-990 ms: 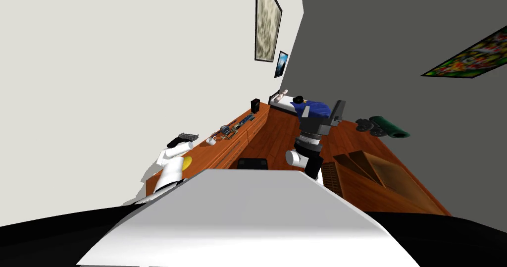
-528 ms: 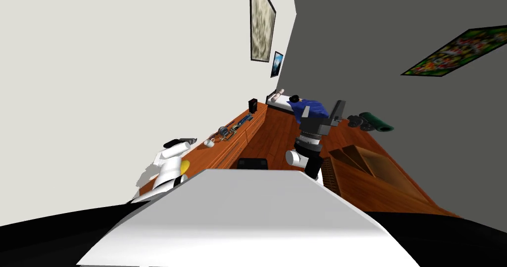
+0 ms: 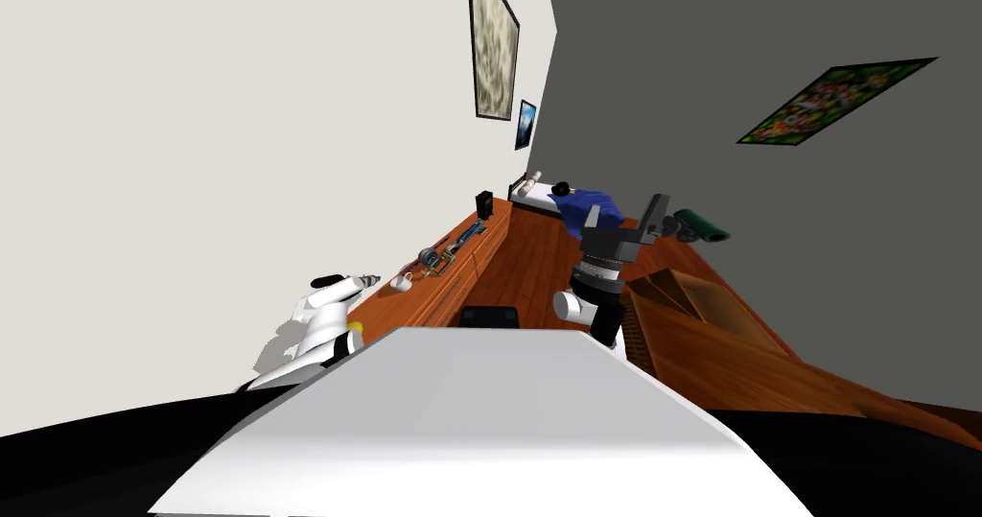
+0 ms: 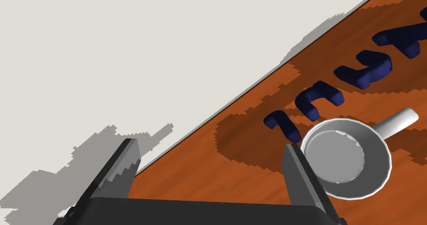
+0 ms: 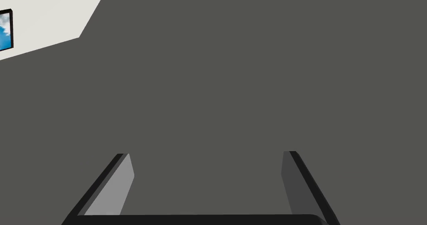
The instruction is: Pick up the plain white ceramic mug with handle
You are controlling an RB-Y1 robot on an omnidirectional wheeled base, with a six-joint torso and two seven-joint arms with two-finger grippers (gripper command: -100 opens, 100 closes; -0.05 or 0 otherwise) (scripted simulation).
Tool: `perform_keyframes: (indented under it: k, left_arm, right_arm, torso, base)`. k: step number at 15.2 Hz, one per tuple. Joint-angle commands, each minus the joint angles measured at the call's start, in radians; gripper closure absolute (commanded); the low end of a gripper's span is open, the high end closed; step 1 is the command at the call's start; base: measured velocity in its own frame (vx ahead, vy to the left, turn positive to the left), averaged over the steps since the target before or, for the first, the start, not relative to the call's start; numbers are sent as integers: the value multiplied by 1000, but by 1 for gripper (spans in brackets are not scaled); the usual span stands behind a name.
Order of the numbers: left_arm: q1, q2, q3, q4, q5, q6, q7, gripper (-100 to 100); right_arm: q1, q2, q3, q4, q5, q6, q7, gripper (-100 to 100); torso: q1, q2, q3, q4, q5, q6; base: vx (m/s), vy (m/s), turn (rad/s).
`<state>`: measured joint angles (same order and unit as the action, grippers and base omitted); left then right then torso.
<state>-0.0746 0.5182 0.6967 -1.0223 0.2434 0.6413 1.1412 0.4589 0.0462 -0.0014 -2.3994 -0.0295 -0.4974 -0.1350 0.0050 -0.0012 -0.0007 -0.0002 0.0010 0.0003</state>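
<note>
Along the left wall runs the wooden desk (image 4: 250,180). Left pincer (image 4: 210,147) hovers over it, spread wide and empty; right pincer (image 3: 624,212), raised, likewise gapes. White mug (image 4: 346,158) stands on the desk just outside one left finger, near dark blue pieces (image 4: 321,97).

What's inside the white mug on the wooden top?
Nothing that shows: the mug's grey floor and inner wall look bare. The left tool stands open beside it, and one of its fingers covers a sliver of the rim.

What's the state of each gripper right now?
Left gripper: open, empty; the white mug sits beside one finger, not between them.
Right gripper: open, holding nothing.
</note>
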Motion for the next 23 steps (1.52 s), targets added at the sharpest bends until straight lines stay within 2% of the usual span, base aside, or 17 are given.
perform_keyframes:
  k: [1, 2, 3, 4, 5, 7, 8, 9, 10, 11, 12, 14, 15, 18, 20, 21, 23]
  left_arm:
    - [-14, 7, 20, 50, 0, 42, 27, -100]
    - [-14, 7, 20, 55, 0, 42, 27, -100]
    - [-35, 19, 46, 91, 2, 78, 58, -100]
    - [-35, 19, 46, 111, 2, 86, 58, -100]
    - [-54, 29, 70, 134, 4, 114, 86, -100]
    - [-54, 29, 70, 165, 4, 127, 86, -100]
    - [-72, 39, 93, 207, 5, 161, 113, -100]
    - [-72, 39, 93, 216, 5, 165, 113, -100]
    - [-89, 49, 115, 243, 6, 197, 137, -100]
    - [-89, 49, 115, 264, 6, 200, 137, -100]
    - [-104, 57, 135, 292, 7, 233, 158, -100]
    - [-104, 57, 135, 308, 7, 233, 158, -100]
    - [-118, 65, 152, 342, 8, 261, 178, -100]
    - [-131, 71, 168, 383, 8, 287, 194, -100]
    - [-150, 82, 192, 437, 9, 326, 220, -100]
    - [-150, 82, 192, 437, 9, 326, 220, -100]
    - [-161, 88, 206, 468, 10, 349, 234, -100]
  right_arm:
    - [0, 0, 0, 0, 0, 0, 0, 0]
    - [0, 0, 0, 0, 0, 0, 0, 0]
    - [0, 0, 0, 0, 0, 0, 0, 0]
    - [0, 0, 0, 0, 0, 0, 0, 0]
    - [0, 0, 0, 0, 0, 0, 0, 0]
    - [0, 0, 0, 0, 0, 0, 0, 0]
    - [0, 0, 0, 0, 0, 0, 0, 0]
    - [0, 0, 0, 0, 0, 0, 0, 0]
    - [0, 0, 0, 0, 0, 0, 0, 0]
    - [0, 0, 0, 0, 0, 0, 0, 0]
    - [0, 0, 0, 0, 0, 0, 0, 0]
    - [0, 0, 0, 0, 0, 0, 0, 0]
    - [0, 0, 0, 0, 0, 0, 0, 0]
    - [0, 0, 0, 0, 0, 0, 0, 0]
    - [0, 0, 0, 0, 0, 0, 0, 0]
    - [0, 0, 0, 0, 0, 0, 0, 0]
    - [0, 0, 0, 0, 0, 0, 0, 0]
  torso:
    - [0, 0, 0, 0, 0, 0]
    - [0, 0, 0, 0, 0, 0]
    - [0, 0, 0, 0, 0, -1]
    - [0, 0, 0, 0, 0, 0]
    - [0, 0, 0, 0, 0, 0]
    - [1, 0, 0, 0, 0, 0]
    - [1, 0, 0, 0, 0, -1]
    - [1, 0, 0, 0, 0, 0]
    - [1, 0, 0, 0, 0, 0]
    - [1, 0, 0, 0, 0, 0]
    - [1, 0, 0, 0, 0, 0]
    - [1, 0, 0, 0, 1, 0]
    - [0, 0, 0, 0, 0, -1]
    - [0, -1, 0, 0, 0, 0]
    - [0, 0, 0, 0, 0, 0]
    - [0, 0, 0, 0, 0, 0]
    - [0, 0, 0, 0, 0, -1]
  base:
    - [4, 53, -164]
    - [1, 43, -69]
    - [3, 45, -127]
    - [4, 52, -161]
    - [7, 64, -211]
    - [1, 65, -115]
    - [-5, 57, -104]
    - [-5, 56, -130]
    - [2, 62, -171]
    - [2, 65, -133]
    - [-3, 65, -155]
    - [-4, 54, -82]
    - [3, 42, -90]
    - [2, 49, -102]
    - [-2, 55, -128]
    - [-4, 55, -86]
    - [-4, 41, -66]
